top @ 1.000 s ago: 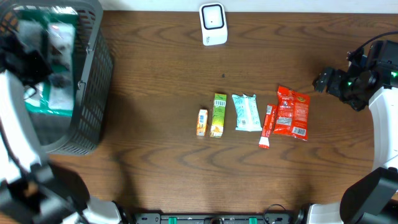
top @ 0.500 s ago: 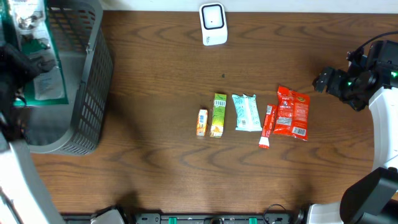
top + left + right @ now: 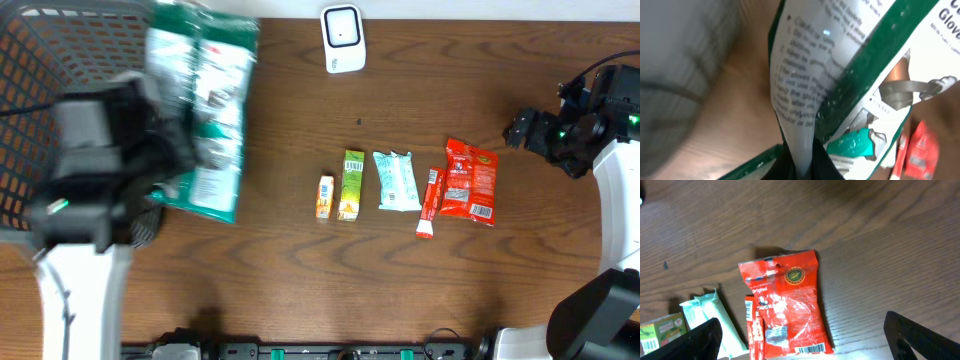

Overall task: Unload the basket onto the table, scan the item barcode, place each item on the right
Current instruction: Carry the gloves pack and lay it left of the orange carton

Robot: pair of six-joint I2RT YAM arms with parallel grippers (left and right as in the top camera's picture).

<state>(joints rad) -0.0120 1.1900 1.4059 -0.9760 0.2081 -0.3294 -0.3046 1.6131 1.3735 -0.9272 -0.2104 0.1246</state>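
Glove packet (image 3: 210,110) pinched by left fingers (image 3: 826,165), right fingers (image 3: 920,335) spread wide

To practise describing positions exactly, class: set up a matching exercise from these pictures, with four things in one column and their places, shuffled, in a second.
1. glove packet
2. scanner
3. red pouch
4. orange box

A. right end of the row
B. held in the left tool
C. left end of the row
D. far edge of the table

Pairs: 1-B, 2-D, 3-A, 4-C
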